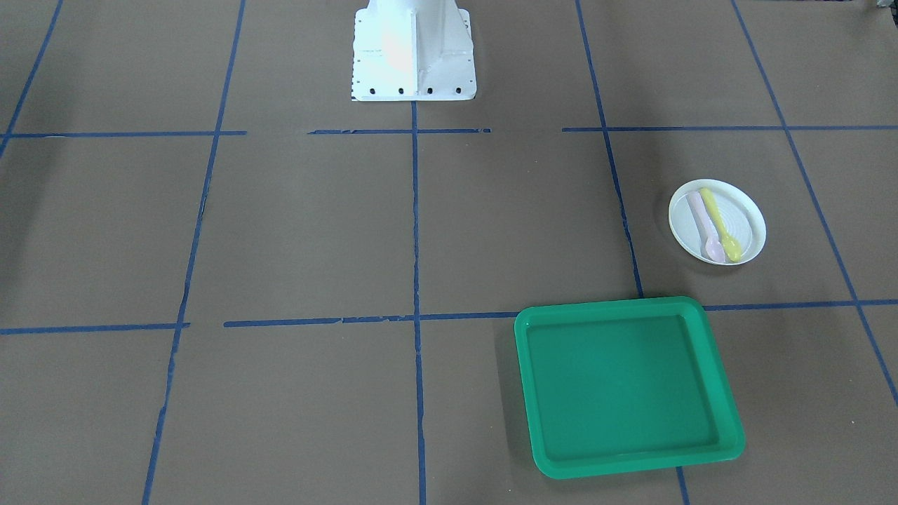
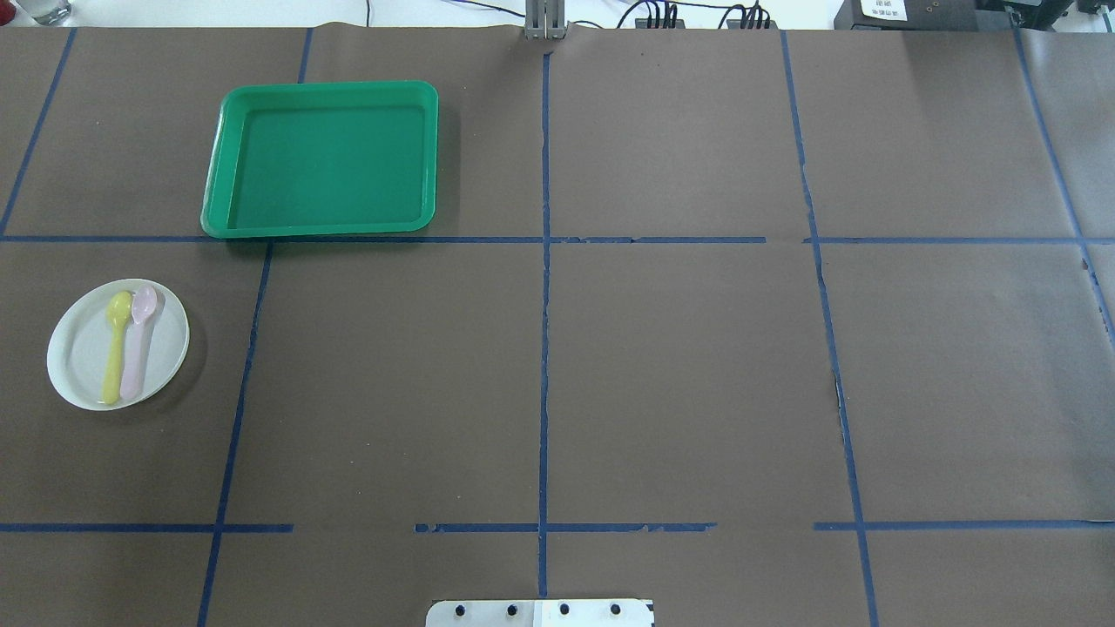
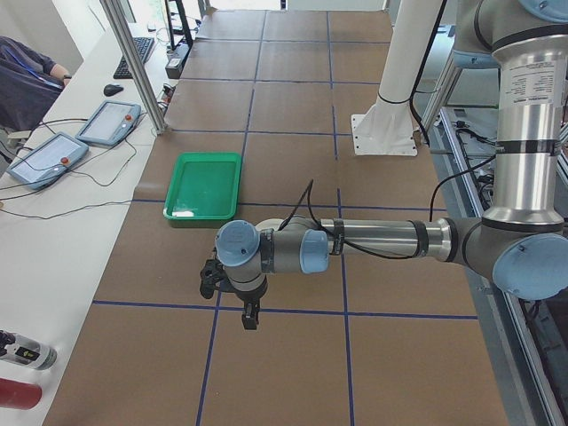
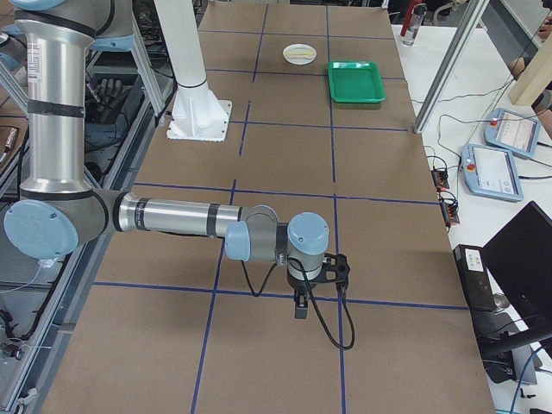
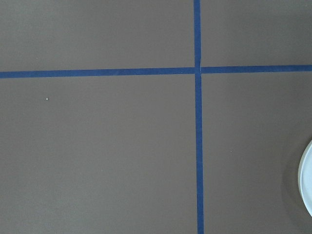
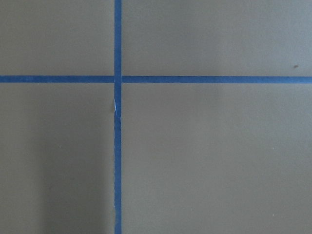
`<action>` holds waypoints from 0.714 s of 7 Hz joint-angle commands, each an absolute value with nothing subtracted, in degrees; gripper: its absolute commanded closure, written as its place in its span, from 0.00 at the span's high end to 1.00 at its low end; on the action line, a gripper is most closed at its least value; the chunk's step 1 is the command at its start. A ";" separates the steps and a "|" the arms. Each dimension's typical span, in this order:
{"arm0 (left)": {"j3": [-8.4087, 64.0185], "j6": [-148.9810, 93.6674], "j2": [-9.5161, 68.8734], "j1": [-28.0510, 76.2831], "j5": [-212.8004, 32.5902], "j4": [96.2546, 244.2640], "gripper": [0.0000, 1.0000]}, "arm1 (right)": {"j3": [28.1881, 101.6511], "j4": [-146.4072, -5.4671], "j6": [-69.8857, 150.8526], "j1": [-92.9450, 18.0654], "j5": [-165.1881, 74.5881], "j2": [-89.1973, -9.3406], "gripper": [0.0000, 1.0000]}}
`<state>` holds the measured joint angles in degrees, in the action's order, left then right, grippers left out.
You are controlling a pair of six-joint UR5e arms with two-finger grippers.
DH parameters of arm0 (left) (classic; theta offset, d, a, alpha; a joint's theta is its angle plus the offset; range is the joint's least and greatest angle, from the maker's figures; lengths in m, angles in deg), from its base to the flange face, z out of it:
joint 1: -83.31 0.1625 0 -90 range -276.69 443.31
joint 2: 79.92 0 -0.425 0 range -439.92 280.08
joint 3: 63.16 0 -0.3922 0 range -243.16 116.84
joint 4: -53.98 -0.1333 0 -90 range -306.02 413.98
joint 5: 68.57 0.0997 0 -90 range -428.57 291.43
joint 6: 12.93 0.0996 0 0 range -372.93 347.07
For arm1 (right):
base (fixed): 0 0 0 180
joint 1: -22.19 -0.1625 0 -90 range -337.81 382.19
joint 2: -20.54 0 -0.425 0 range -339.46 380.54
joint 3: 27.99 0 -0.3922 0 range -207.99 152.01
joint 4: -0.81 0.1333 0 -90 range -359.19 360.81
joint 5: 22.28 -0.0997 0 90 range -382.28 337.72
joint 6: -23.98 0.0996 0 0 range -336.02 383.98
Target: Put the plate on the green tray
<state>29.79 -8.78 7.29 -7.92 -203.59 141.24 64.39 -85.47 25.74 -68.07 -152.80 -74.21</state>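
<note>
The small white plate (image 1: 749, 224) lies on the brown table, with a pink spoon (image 1: 704, 226) and a yellow spoon (image 1: 721, 226) on it. It also shows in the overhead view (image 2: 78, 353), far off in the exterior right view (image 4: 299, 53), and as a sliver at the left wrist view's right edge (image 5: 307, 187). The empty green tray (image 1: 624, 379) sits beside it, apart from it, and shows overhead too (image 2: 322, 157). My left gripper (image 3: 250, 321) and right gripper (image 4: 299, 310) hang over bare table and show only in the side views. I cannot tell whether they are open or shut.
The white robot pedestal (image 1: 414, 52) stands at mid-table. Blue tape lines (image 2: 544, 348) grid the brown cover. Control pendants (image 3: 44, 155), cables and a metal post (image 3: 133, 62) are on the side bench beyond the tray. A seated person (image 3: 27, 71) is at that bench.
</note>
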 commanded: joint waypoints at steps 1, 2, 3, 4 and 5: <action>30.08 -8.97 8.14 -7.66 -203.48 141.26 1.00 | 64.39 -85.41 25.74 -68.07 -152.80 -74.21 1.00; 30.17 -8.97 8.32 -7.74 -203.57 141.26 1.00 | 64.39 -85.50 25.74 -68.07 -152.80 -74.21 1.00; 31.05 -9.15 8.50 -7.66 -203.48 141.26 1.00 | 64.39 -85.50 25.74 -68.07 -152.80 -74.21 1.00; 33.32 -9.41 8.33 -7.66 -203.48 141.26 1.00 | 64.39 -85.50 25.74 -68.07 -152.80 -74.21 1.00; 33.60 -13.67 8.24 -6.18 -203.57 141.86 1.00 | 64.39 -85.50 25.74 -68.07 -152.80 -74.21 1.00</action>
